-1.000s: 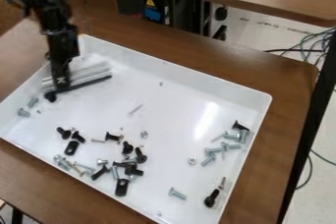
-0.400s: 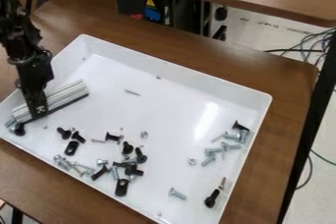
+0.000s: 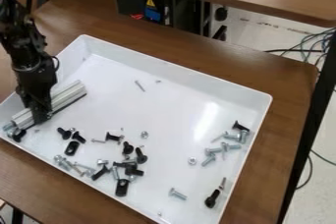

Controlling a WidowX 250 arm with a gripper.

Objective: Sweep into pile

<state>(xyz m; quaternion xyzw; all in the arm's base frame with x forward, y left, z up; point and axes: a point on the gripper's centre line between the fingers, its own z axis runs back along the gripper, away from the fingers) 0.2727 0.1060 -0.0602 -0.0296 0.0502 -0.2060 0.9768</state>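
The silver bar (image 3: pixel 70 93) has moved leftward in the tray (image 3: pixel 171 72), which holds scattered screws (image 3: pixel 178 194). The gripper (image 3: pixel 42 119) points down at the bar; we cannot tell its opening.

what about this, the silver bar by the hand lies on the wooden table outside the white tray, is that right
Not quite: the camera view shows the silver bar by the hand lying inside the white tray, not outside it.

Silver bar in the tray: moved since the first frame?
Yes. The silver bar has shifted down and left in the camera view, farther from the top corner of the tray and closer to its left corner.
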